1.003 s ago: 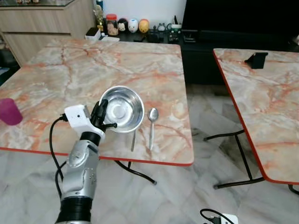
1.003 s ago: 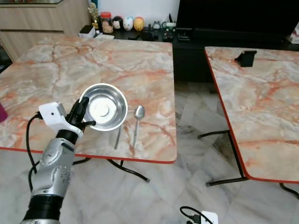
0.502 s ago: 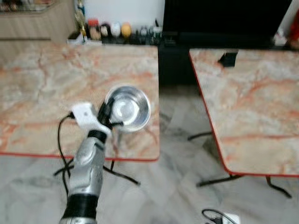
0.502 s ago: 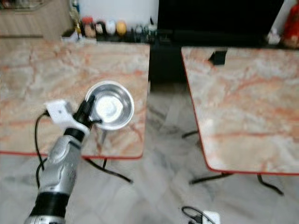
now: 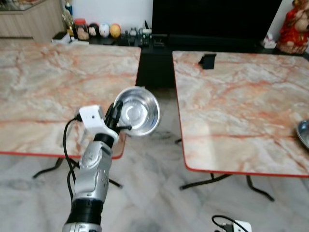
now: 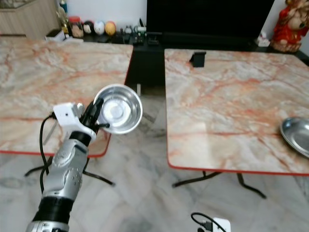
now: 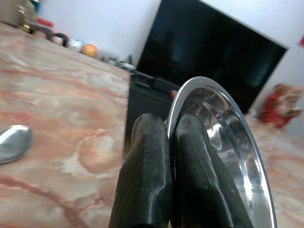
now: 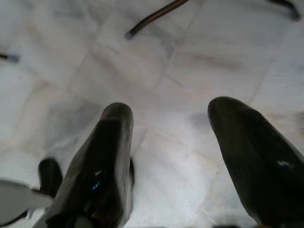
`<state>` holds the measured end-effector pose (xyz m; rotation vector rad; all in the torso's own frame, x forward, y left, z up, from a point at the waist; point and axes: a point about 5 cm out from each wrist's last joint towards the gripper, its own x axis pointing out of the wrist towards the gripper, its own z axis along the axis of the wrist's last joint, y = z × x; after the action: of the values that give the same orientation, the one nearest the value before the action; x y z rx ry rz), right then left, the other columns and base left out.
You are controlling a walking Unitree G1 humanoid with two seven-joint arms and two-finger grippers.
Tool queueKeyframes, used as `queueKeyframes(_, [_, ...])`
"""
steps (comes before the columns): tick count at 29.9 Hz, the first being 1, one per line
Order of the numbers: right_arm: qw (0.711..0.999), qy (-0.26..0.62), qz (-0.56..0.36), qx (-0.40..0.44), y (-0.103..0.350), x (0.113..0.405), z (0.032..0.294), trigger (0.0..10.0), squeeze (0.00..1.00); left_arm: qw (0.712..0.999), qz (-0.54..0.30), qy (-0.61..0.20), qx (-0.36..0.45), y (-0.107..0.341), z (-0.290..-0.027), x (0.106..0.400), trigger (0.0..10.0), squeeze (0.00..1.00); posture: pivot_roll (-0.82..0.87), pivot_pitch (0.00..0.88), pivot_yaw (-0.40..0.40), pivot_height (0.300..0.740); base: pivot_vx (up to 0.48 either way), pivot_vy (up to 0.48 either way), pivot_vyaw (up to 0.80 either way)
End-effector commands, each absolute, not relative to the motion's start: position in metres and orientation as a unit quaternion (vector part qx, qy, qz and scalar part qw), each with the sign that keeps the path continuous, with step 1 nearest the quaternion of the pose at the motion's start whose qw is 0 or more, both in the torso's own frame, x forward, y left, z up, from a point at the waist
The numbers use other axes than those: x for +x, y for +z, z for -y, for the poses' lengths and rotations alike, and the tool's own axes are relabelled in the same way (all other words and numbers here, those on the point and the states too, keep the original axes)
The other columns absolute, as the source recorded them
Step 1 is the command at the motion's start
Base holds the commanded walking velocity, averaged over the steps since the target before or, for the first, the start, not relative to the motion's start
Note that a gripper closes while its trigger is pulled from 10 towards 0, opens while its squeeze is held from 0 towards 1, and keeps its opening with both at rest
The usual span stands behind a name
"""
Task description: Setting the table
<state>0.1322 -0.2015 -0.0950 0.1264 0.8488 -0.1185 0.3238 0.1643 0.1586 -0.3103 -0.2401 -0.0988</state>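
Your left gripper [image 5: 115, 116] has its fingers pressed together on the rim of the steel bowl [image 5: 138, 110], held tilted in the air off the left table's [image 5: 43, 87] near right corner; thin, rigid, light, slick metal, so a rim pinch may swivel; right gripper [image 8: 166, 156] hangs spread above the floor [image 8: 156, 80]; a steel plate [image 6: 295, 135] lies toward the right table's [image 6: 231, 96] front edge.

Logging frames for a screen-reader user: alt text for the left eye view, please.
The robot's left gripper is shut on the rim of a shiny round steel bowl, holding it tilted in the air between two orange-veined marble tables. A second steel dish lies toward the right table's front edge.
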Motion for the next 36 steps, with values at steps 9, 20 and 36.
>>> queueKeyframes(9, [0.902, -0.054, -0.426, 0.042, -0.0964, 0.1283, 0.206, 10.0, 0.0, 0.979, 0.128, -0.063, -0.145, 0.1634, -0.1557, 0.3246, 10.0, 0.0, 0.08, 0.0, -0.041, 0.731, 0.0, -0.376, 0.18])
queueKeyframes(20, [0.899, -0.053, -0.433, 0.048, -0.0983, 0.1224, 0.2057, 10.0, 0.0, 0.979, 0.133, -0.067, -0.139, 0.1646, -0.157, 0.3208, 10.0, 0.0, 0.12, 0.0, -0.049, 0.731, 0.0, -0.371, 0.24])
queueKeyframes(36, [0.897, -0.086, -0.429, 0.063, -0.0982, 0.1224, 0.208, 10.0, 0.0, 0.979, 0.124, -0.072, -0.143, 0.1611, -0.1519, 0.321, 10.0, 0.0, 0.1, 0.0, -0.039, 0.731, 0.0, -0.371, -0.22])
